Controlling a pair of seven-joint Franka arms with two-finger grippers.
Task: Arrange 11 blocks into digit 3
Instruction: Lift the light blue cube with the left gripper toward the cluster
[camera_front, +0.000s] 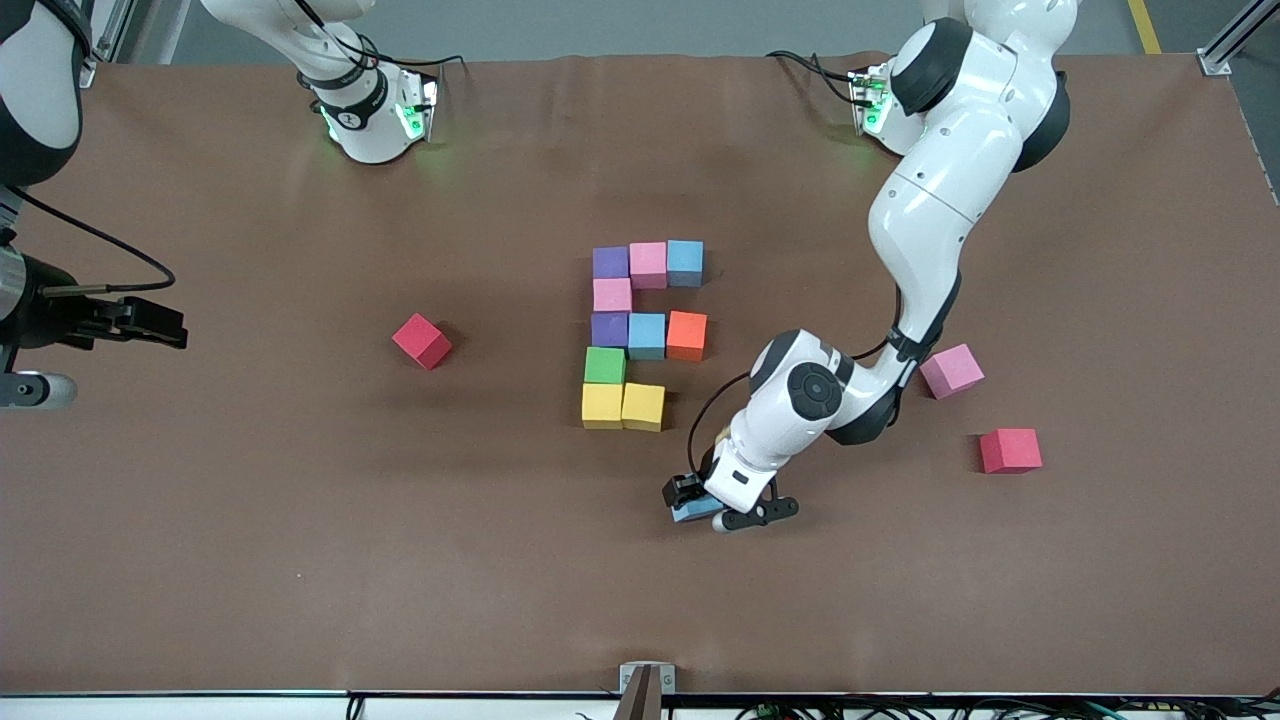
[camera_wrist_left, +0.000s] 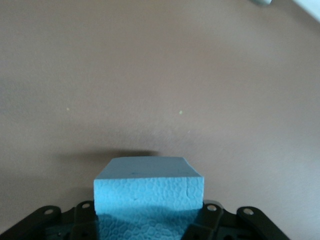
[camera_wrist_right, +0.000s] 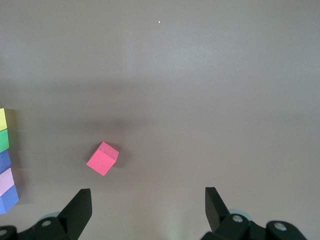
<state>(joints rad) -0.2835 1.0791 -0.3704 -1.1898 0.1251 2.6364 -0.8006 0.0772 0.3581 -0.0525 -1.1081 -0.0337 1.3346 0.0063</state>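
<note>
Ten blocks (camera_front: 640, 335) sit joined mid-table, while the left gripper (camera_front: 700, 503), nearer the front camera than them, is closing on a light blue block (camera_wrist_left: 148, 187) at the table surface. The right gripper (camera_wrist_right: 147, 205) waits with fingers apart over the right arm's end of the table.

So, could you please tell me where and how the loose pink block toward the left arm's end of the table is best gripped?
Come straight down onto the pink block and close the fingers on two parallel side faces. It sits turned askew on the table, so rotate the wrist to match. Nothing touches it.
</note>
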